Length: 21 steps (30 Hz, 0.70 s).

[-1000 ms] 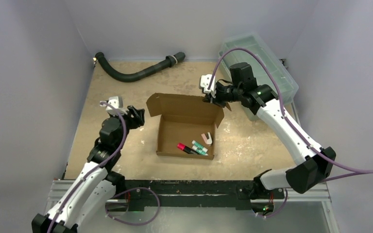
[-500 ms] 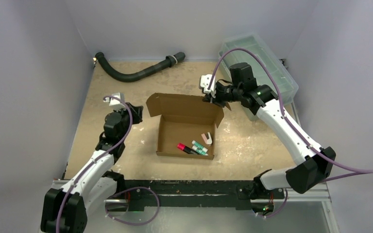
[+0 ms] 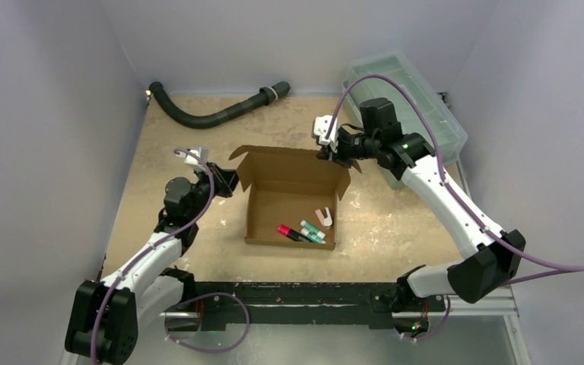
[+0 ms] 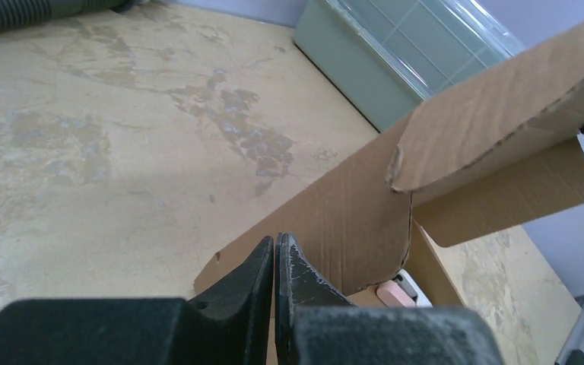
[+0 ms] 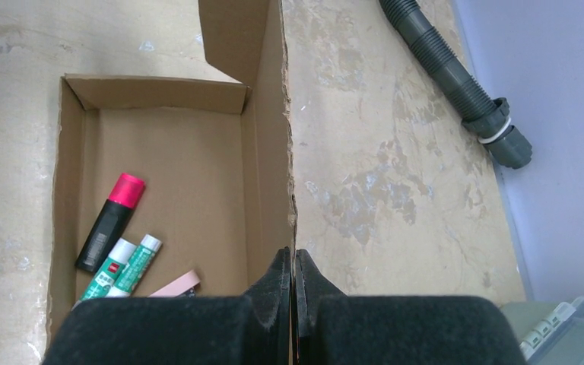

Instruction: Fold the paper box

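The paper box [image 3: 289, 209] lies open mid-table, a shallow brown cardboard tray with its lid panel [image 3: 293, 163] raised at the back. My right gripper [image 3: 327, 154] is shut on the lid's right rear edge; the right wrist view shows the cardboard edge [image 5: 289, 152] running in between its fingers, right gripper [image 5: 294, 255]. My left gripper [image 3: 232, 182] is at the lid's left side flap [image 3: 241, 163]. In the left wrist view the left gripper [image 4: 275, 242] is shut, with no cardboard visible between its fingers, and its tips point at the brown flap [image 4: 350, 213].
Inside the box lie a red-capped marker [image 5: 110, 220], two green glue sticks [image 5: 125, 266] and a pink eraser [image 5: 175, 285]. A clear greenish bin [image 3: 411, 99] stands back right behind the right arm. A dark corrugated hose [image 3: 213, 114] lies along the back edge.
My left arm swung right from the table's left side up to the lid's left flap, and its gripper went from open to shut. The right arm and box tray stayed put.
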Available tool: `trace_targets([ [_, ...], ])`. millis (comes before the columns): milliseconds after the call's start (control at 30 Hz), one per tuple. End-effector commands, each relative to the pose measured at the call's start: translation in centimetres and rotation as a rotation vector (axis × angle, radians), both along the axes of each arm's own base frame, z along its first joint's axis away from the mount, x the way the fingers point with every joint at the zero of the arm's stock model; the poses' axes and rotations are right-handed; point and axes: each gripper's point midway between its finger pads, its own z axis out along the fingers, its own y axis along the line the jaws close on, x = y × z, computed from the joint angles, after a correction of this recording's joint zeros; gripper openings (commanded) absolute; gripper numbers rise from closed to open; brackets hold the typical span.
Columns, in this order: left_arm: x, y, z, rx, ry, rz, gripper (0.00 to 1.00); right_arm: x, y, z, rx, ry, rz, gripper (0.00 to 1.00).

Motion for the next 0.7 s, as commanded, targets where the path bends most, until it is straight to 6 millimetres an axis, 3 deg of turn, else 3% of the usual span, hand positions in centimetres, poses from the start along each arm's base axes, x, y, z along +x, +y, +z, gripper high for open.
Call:
trace_targets([
  [0, -1.1, -1.4, 1.0, -0.062, -0.026, -0.097, 0.03, 0.2, 0.4, -0.2, 0.022, 0.018, -0.006, 0.0],
  [433, -1.4, -3.0, -0.5, -0.11, 0.055, -0.181, 0.02, 0.2, 0.6, -0.8, 0.022, 0.036, -0.001, 0.0],
  [667, -1.4, -2.3, -2.3, -0.11, 0.113, -0.133, 0.02, -0.4, 0.5, -1.0, 0.008, 0.033, 0.037, 0.0],
])
